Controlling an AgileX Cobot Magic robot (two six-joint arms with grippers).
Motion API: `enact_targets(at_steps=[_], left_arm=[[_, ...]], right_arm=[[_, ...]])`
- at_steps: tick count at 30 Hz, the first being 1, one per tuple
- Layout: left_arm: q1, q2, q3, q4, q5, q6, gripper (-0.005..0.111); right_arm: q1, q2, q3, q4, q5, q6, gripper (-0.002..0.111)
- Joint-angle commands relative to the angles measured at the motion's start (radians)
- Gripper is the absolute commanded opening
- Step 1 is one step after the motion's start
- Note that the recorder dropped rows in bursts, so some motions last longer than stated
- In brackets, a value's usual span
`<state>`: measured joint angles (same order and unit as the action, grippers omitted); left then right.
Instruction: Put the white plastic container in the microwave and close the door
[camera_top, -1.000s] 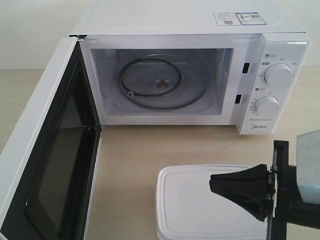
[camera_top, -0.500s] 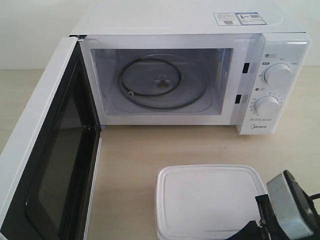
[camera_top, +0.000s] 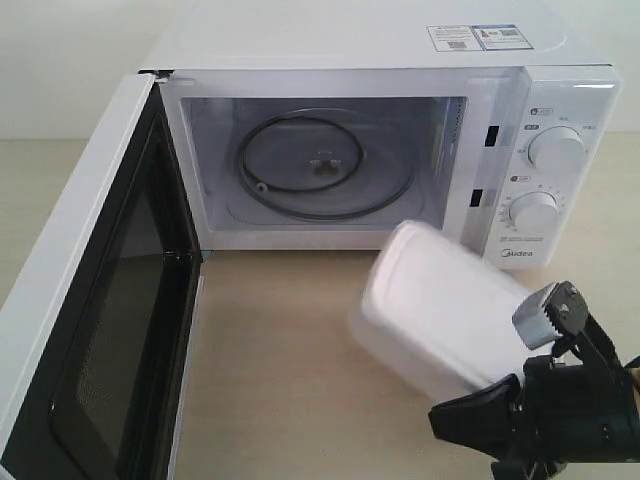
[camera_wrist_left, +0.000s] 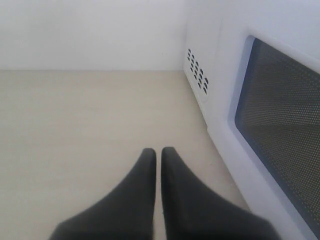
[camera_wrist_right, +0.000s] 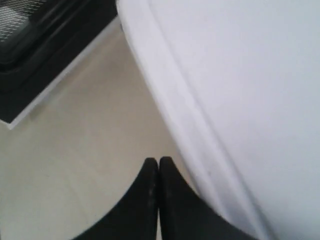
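The white plastic container (camera_top: 435, 305) is blurred and turned at an angle on the table, just in front of the microwave (camera_top: 350, 40) and below its dials. The door (camera_top: 90, 300) stands wide open at the left, and the glass turntable (camera_top: 325, 165) inside is bare. My right gripper (camera_top: 437, 420) is shut and empty at the container's near side. In the right wrist view its tips (camera_wrist_right: 158, 161) lie beside the container's rim (camera_wrist_right: 165, 110). My left gripper (camera_wrist_left: 155, 151) is shut and empty over the table, beside the door's outer face (camera_wrist_left: 225, 115).
The open door's black inner frame (camera_wrist_right: 40, 40) lies off to the left of the container. Two round dials (camera_top: 555, 150) sit on the microwave's right panel. Bare tabletop (camera_top: 270, 350) stretches between the door and the container.
The container has shifted from the table's front edge toward the microwave and turned. My right gripper has dropped low and swung in at its near side. The left gripper's earlier position is not shown.
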<state>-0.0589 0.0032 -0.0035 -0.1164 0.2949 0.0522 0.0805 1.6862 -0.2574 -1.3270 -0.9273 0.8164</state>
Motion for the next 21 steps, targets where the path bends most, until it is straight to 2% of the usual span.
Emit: enact_targets(at_steps=[1,6,11,13,17,21], left_arm=[[0.002,-0.003,0.004,-0.007,0.001,0.0,0.004],[0.002,-0.003,0.004,-0.007,0.001,0.0,0.004],[0.002,-0.003,0.004,-0.007,0.001,0.0,0.004],[0.002,-0.003,0.004,-0.007,0.001,0.0,0.004],[0.002,-0.003,0.004,-0.007,0.001,0.0,0.004],[0.002,-0.003,0.004,-0.007,0.001,0.0,0.004]], right_arm=[[-0.001,0.012,-0.029,0.019,0.091,0.051,0.0],[-0.001,0.012,-0.034,-0.067,-0.053,0.008,0.0],[-0.001,0.01,-0.034,-0.191,-0.294,-0.072,0.0],[0.001,0.01,-0.034,-0.198,-0.294,-0.113,0.0],[-0.001,0.008,-0.034,-0.135,-0.294,-0.141,0.0],[-0.001,0.008,-0.034,0.042,-0.294,-0.212,0.0]])
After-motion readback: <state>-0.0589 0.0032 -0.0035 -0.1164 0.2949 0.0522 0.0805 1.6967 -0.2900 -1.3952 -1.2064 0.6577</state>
